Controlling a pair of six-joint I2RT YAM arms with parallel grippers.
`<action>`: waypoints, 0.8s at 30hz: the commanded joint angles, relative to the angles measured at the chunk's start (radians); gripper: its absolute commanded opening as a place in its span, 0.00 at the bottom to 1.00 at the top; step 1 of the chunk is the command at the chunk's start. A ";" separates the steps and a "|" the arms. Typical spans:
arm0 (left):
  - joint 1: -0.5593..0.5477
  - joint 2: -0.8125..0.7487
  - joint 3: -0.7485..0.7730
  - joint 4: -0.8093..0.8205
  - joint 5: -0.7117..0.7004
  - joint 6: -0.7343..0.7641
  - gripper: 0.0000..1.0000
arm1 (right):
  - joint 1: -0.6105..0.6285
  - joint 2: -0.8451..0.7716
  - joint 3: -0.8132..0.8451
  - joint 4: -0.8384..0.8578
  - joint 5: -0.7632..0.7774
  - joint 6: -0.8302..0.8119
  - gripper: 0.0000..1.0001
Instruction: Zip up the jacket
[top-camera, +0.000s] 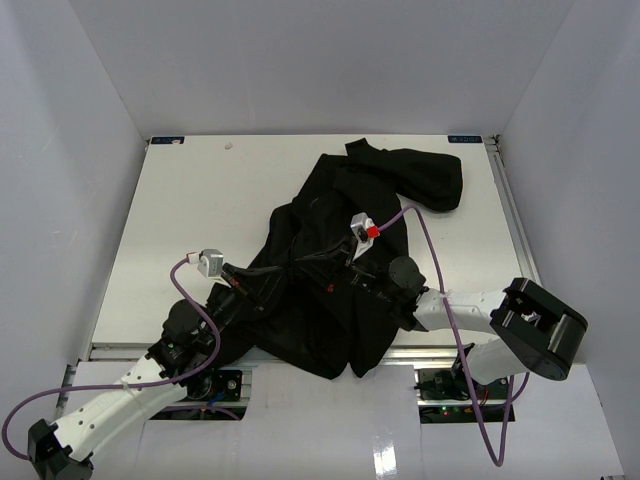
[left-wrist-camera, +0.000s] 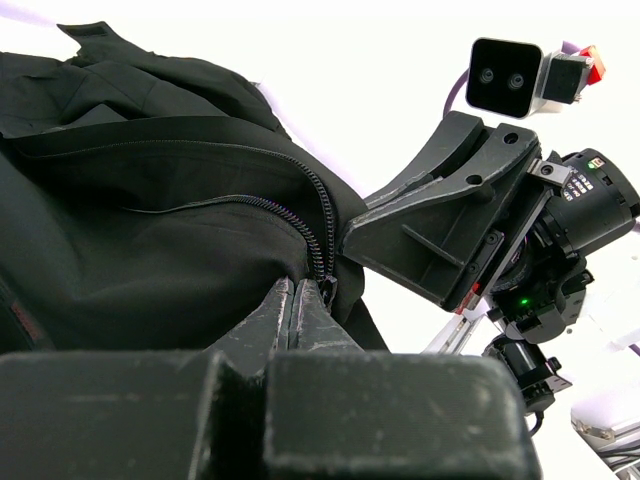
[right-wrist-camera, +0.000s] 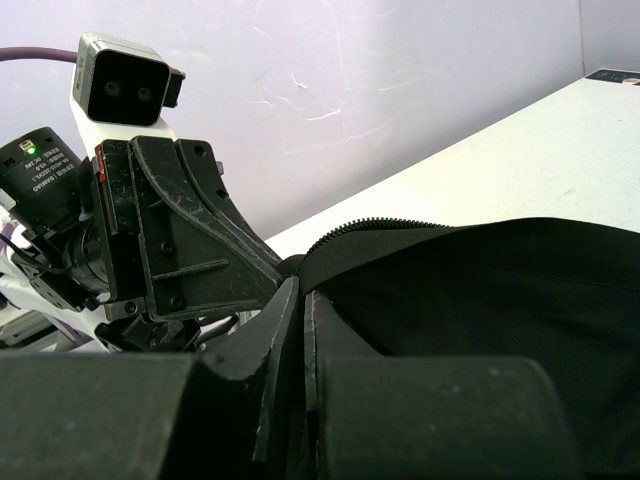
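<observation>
Jacket: the black jacket (top-camera: 330, 300) lies crumpled in a heap on the middle of the white table (top-camera: 180, 200). Its lower hem reaches past the near edge, between the 2 arm bases.
Sleeve: 1 sleeve (top-camera: 425, 175) is flung out toward the far right corner and lies on the table.
Zipper: the left wrist view shows 2 rows of teeth (left-wrist-camera: 316, 225) curving down to meet at the left fingertips. The right wrist view shows another stretch along the top of a fold.
Left gripper: the left gripper (left-wrist-camera: 298, 292) has its jaws pressed tight together. They pinch jacket fabric right at the bottom of those rows of teeth.
Right gripper: the right gripper (right-wrist-camera: 301, 295) also has its jaws tight together, nipping the jacket's edge just under the teeth.
Between the 2: they face each other over the middle of the jacket, just beside one another. I cannot tell whether they touch.
Left arm: it comes in low from the near left, and its wrist is over the jacket's left side.
Right arm: it comes from the near right with its elbow (top-camera: 540, 330) out by the table's right edge. Its forearm lies across the jacket.
Cables: a purple cable (top-camera: 440, 290) loops from each wrist back to its base.
Walls: plain white walls (top-camera: 300, 70) stand on 3 sides.
</observation>
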 joint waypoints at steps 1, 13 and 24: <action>-0.004 0.006 0.024 0.003 0.003 0.015 0.00 | 0.007 -0.028 0.024 0.245 0.036 -0.031 0.08; -0.004 0.001 0.019 -0.002 0.015 0.023 0.00 | 0.007 -0.075 0.033 0.179 0.075 -0.058 0.08; -0.004 0.009 0.017 0.001 0.044 0.032 0.00 | 0.002 -0.060 0.070 0.129 0.028 -0.054 0.08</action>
